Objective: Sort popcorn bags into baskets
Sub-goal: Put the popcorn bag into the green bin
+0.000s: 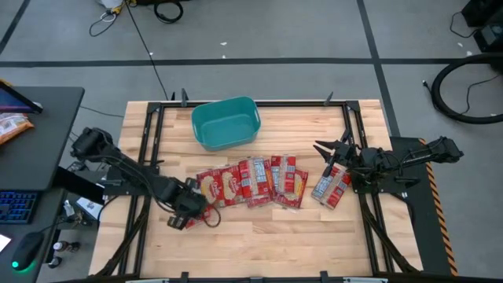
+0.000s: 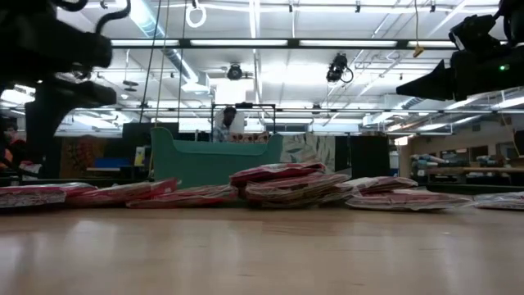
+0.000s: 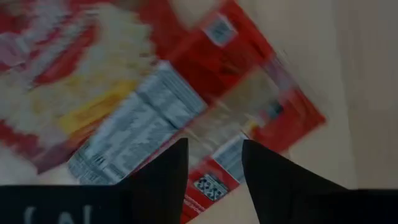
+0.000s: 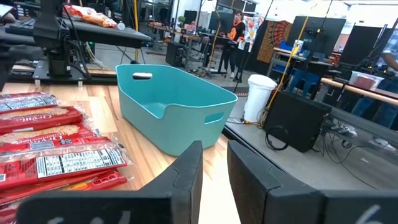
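The teal basket (image 1: 225, 123) sits at the far middle of the wooden desk (image 1: 259, 236), upright and with nothing visible inside it in the right wrist view; nearer the front, a row of red popcorn bags (image 1: 251, 181) lies flat across the desk's centre, overlapping one another, and the low view shows some of them stacked on others; one more popcorn bag (image 1: 331, 187) lies apart at the right end of the row, tilted.

The left gripper (image 1: 191, 206) is low over the left end of the row, above a popcorn bag (image 3: 186, 93) lying face-down with its nutrition panel showing; its fingers (image 3: 166, 174) stand apart with a narrow gap and the packet shows between them, so they are released and grasp nothing.

The right gripper (image 1: 334, 152) hangs above the desk just beyond the separate bag, pointing toward the basket; its fingers (image 4: 186, 171) are slightly parted with only a slim gap, holding nothing.

A person (image 4: 237, 28) stands far off in the room behind the desk.
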Motion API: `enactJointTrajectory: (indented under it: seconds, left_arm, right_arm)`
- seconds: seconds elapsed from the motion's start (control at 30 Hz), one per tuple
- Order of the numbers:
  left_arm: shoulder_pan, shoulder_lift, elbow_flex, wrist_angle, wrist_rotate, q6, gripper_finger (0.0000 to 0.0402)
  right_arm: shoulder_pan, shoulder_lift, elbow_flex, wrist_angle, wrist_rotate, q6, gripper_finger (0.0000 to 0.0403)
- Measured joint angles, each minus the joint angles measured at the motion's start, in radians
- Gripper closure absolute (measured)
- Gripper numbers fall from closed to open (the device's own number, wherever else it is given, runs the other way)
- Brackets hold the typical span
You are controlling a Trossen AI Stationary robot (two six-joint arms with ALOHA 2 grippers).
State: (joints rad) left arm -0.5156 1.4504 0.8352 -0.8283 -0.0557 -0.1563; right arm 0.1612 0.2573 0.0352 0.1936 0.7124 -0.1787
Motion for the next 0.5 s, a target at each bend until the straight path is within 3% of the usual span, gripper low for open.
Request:
enactJointTrajectory:
  seconds: [0.27, 0.5]
  left_arm:
    - [-0.015, 0.058, -0.001, -0.006, -0.089, 0.194, 0.0255]
    - [-0.025, 0.07, -0.037, -0.019, -0.064, 0.277, 0.0259]
  right_arm:
    - [0.0, 0.0, 0.0, 0.002, 0.0, 0.0, 0.0322]
    - [0.0, 0.0, 0.0, 0.007, 0.0, 0.0, 0.0322]
